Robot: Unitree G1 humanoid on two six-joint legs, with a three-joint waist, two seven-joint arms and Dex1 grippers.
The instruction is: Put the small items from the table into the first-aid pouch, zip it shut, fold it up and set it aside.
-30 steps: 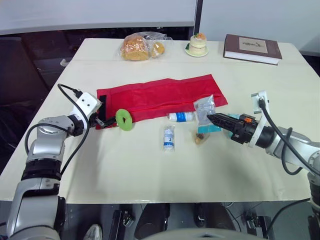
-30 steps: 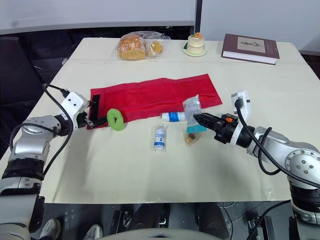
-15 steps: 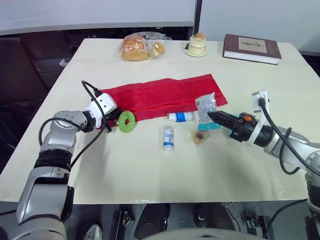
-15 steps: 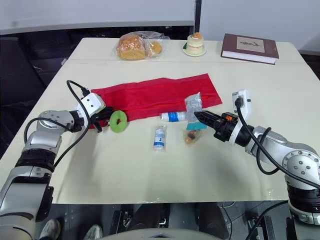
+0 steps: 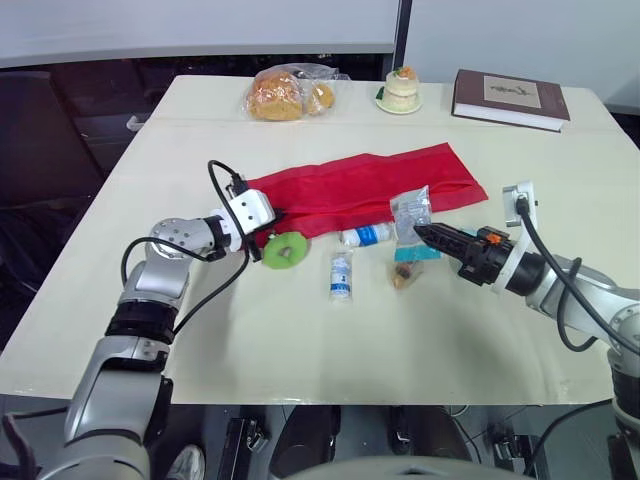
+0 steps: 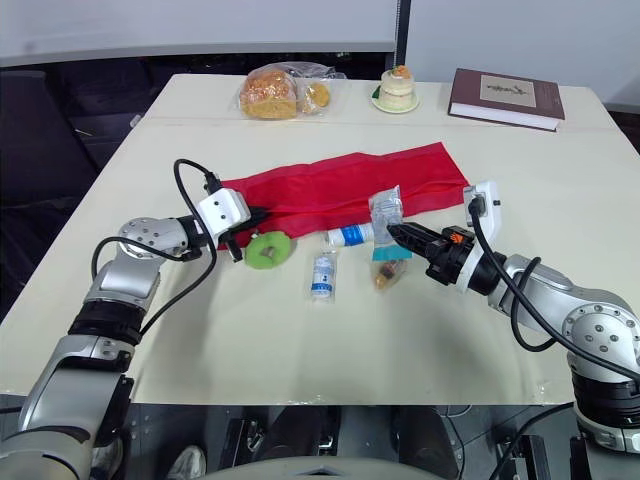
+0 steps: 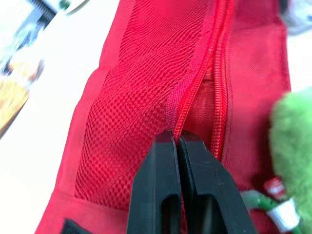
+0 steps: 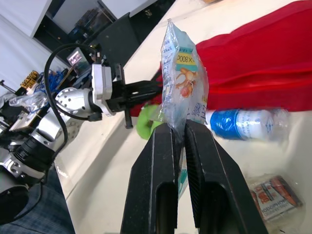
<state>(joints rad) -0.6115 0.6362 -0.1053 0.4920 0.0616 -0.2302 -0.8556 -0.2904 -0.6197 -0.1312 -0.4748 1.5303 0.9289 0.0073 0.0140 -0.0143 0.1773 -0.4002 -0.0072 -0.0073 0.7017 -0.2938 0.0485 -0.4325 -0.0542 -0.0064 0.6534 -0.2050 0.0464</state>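
So, from the head camera, the red pouch [image 5: 370, 185] lay stretched across the worktop [image 5: 300, 340], with the left claw [image 5: 268, 220] at its left end beside a green ring [image 5: 285, 250]. A bottle [image 5: 365, 236], a vial [image 5: 340, 275] and a small packet [image 5: 405, 275] sat just in front of the pouch. In the left wrist view, that claw was clenched on the pouch's zipper edge. In the right wrist view, the right claw [image 8: 176, 127] was pinching a clear snack packet [image 8: 184, 78] upright.
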